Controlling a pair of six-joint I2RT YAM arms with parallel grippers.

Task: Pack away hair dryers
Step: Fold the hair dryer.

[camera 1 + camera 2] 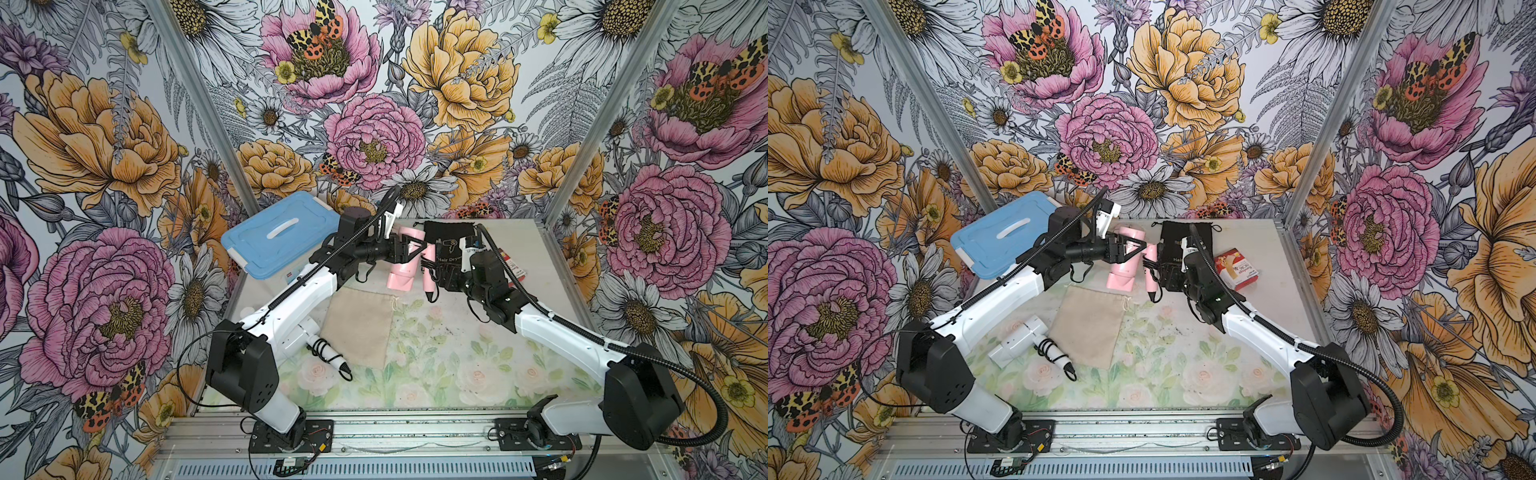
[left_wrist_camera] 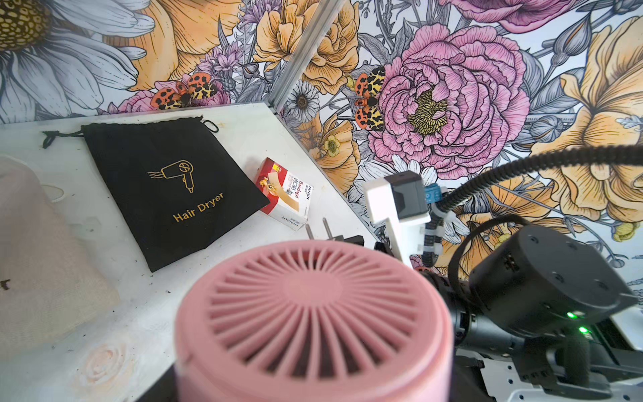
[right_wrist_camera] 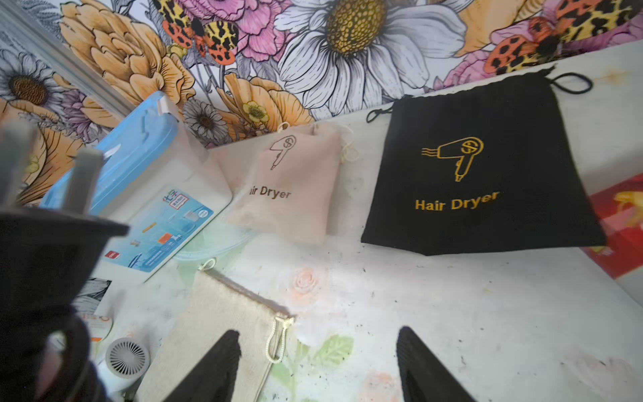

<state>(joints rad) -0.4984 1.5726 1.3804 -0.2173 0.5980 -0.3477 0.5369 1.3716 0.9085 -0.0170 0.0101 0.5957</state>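
Table: pale top, faded rose print over the near half, dark specks scattered. Far left corner: clear tub with blue lid. Just beside it, a beige pouch printed "Hair Dryer". Back centre: black pouch, flat, gold print up, with a bandage box touching its right edge. Mid-table: plain beige pouch, flat. Near left, just beside it: white hair dryer on its side, black cord wound round the handle
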